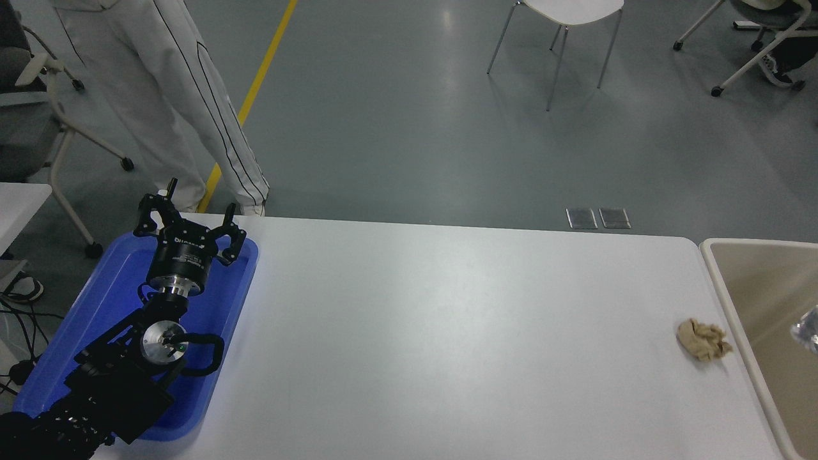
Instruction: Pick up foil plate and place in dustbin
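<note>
A: Where's the foil plate (808, 333)?

B: I see only a silver sliver inside the dustbin (735, 281), at the frame's edge. My left gripper (189, 225) is parked, fingers spread; the right one's unseen. The plate may snag on the rim.

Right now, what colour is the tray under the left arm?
Bright blue tray, seen best in the head view.
</note>
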You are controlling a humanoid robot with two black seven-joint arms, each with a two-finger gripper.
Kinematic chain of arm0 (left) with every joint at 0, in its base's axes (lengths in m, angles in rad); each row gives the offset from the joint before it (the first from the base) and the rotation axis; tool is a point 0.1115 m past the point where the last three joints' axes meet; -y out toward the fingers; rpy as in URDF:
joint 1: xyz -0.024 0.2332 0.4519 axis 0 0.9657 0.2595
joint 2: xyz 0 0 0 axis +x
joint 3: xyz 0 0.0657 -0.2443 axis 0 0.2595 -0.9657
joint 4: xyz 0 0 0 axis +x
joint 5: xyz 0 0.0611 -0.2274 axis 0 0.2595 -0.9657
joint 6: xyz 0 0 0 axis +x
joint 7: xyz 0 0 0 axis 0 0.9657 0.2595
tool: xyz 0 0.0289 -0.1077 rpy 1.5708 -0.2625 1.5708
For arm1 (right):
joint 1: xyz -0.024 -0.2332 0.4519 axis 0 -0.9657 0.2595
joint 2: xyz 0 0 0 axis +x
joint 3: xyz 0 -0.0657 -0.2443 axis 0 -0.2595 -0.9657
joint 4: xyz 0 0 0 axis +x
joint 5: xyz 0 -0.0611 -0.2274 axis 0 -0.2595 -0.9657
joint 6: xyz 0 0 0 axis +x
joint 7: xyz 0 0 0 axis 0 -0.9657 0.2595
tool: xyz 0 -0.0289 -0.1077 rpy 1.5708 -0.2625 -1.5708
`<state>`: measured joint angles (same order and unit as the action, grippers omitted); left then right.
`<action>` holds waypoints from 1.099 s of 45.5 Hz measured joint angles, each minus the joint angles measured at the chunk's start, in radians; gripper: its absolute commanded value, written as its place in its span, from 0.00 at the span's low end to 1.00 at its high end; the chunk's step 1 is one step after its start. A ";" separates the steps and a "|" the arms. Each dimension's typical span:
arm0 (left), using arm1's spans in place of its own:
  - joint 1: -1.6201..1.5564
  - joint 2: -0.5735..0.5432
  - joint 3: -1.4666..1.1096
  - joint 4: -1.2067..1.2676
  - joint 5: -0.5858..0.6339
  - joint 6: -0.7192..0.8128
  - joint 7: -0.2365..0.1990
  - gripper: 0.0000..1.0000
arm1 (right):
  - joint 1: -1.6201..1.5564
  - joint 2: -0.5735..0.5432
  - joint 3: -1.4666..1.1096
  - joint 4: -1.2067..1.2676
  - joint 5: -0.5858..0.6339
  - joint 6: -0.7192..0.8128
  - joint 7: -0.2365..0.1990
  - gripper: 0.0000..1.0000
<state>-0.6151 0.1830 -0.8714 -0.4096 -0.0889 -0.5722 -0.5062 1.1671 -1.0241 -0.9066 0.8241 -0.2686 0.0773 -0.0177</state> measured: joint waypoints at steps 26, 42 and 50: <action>0.000 0.000 0.000 0.000 0.000 0.000 -0.001 1.00 | -0.400 0.234 0.291 -0.450 0.092 -0.074 -0.025 0.00; 0.000 0.000 0.000 0.000 0.000 0.000 -0.001 1.00 | -0.495 0.335 0.344 -0.610 0.140 -0.114 -0.037 0.00; 0.000 0.000 0.000 0.000 0.000 0.000 -0.001 1.00 | -0.513 0.356 0.352 -0.635 0.147 -0.124 -0.038 0.06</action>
<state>-0.6151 0.1833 -0.8713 -0.4096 -0.0891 -0.5722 -0.5073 0.6545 -0.6683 -0.5548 0.1895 -0.1218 -0.0470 -0.0557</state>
